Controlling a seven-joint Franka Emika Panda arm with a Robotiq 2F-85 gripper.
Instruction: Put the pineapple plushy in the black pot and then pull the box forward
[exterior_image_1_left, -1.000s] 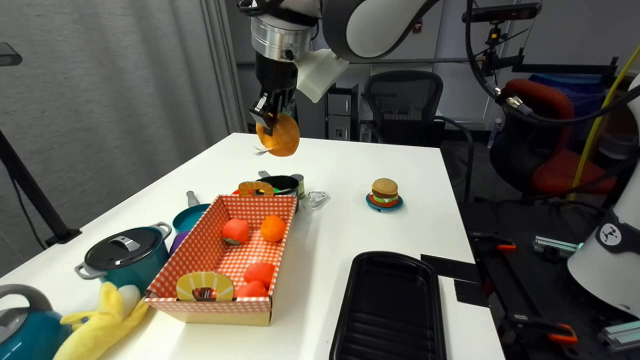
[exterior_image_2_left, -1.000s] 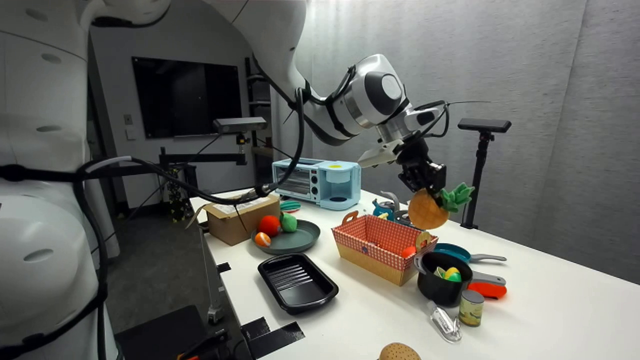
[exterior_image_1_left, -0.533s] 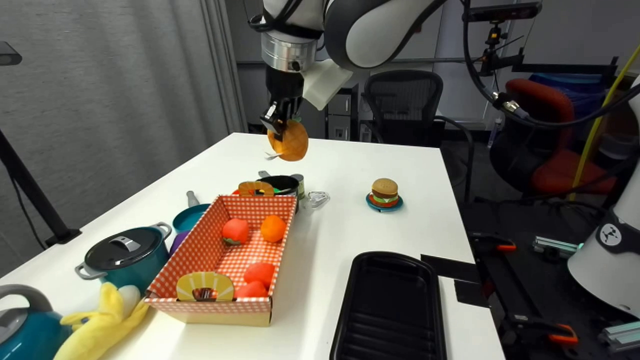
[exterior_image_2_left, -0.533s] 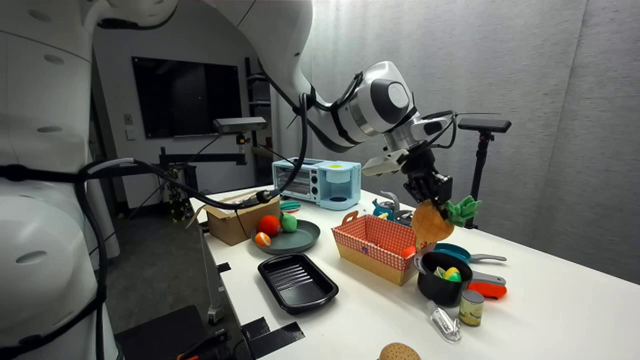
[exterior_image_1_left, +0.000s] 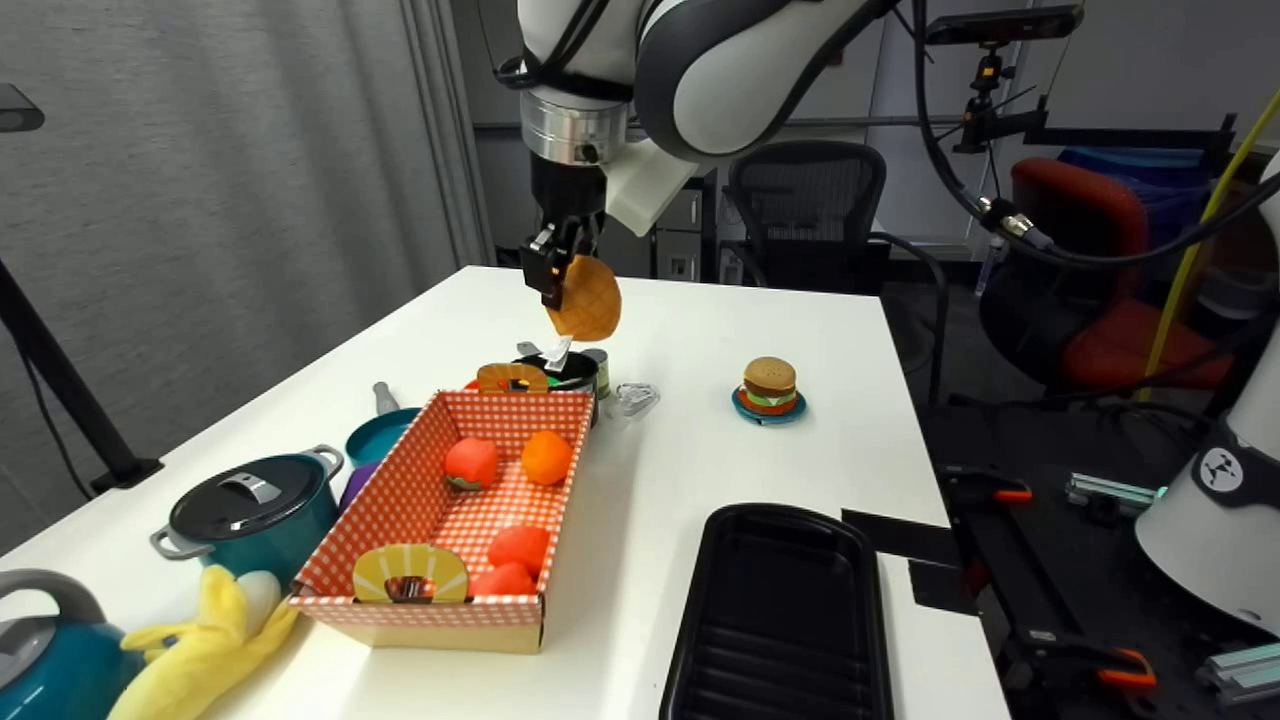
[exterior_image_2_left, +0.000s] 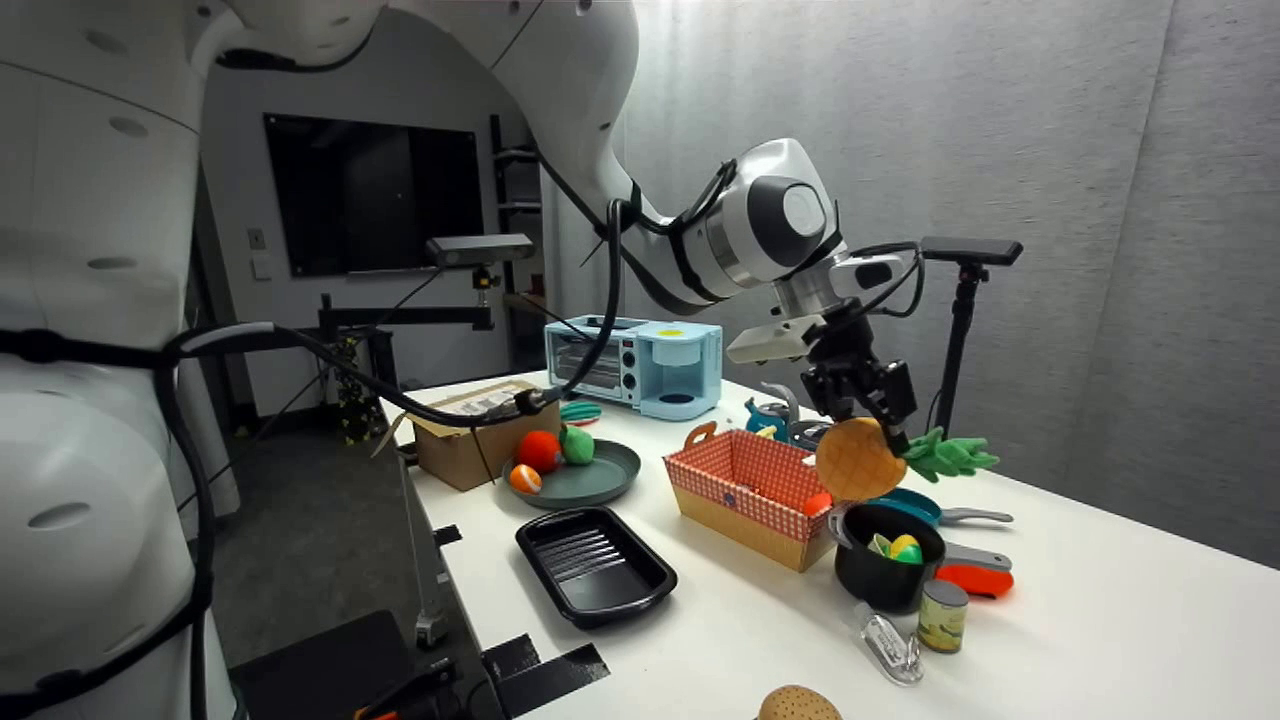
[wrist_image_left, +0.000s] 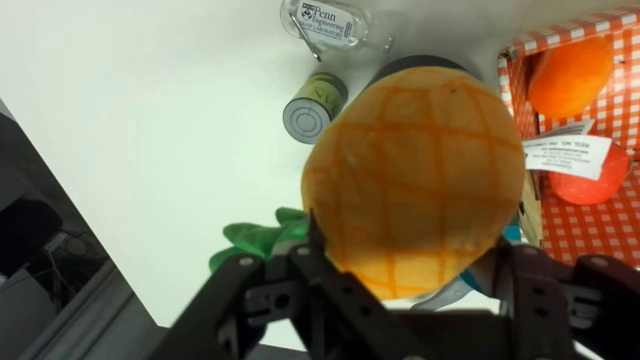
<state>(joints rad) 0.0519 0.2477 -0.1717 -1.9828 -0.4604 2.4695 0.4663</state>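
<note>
My gripper (wrist_image_left: 407, 232) is opening around the pineapple plushy (wrist_image_left: 415, 170); its fingers are still at the sides of the orange body. The green tuft (exterior_image_2_left: 948, 456) sticks out sideways past one finger. The plushy shows in both exterior views (exterior_image_1_left: 588, 298) (exterior_image_2_left: 857, 462), in the air just above the black pot. The black pot (exterior_image_2_left: 890, 578) stands on the table by the box's end, with yellow-green pieces inside. In the wrist view the plushy hides most of the pot (wrist_image_left: 419, 61). The checkered box (exterior_image_2_left: 745, 528) (exterior_image_1_left: 440, 635) holds several orange-red fruits.
A can (exterior_image_2_left: 942, 617) and a clear bottle-like item (exterior_image_2_left: 888, 645) stand close to the pot. A teal pan (exterior_image_2_left: 905, 500) lies behind it. A black tray (exterior_image_1_left: 780, 620), burger (exterior_image_1_left: 769, 385), teal lidded pot (exterior_image_1_left: 255, 510) and yellow plush (exterior_image_1_left: 205, 650) are around the box.
My gripper and the plushy have come down towards the pot and shifted slightly; the tuft now points more sideways. The box, the pot and the other table things have not moved.
</note>
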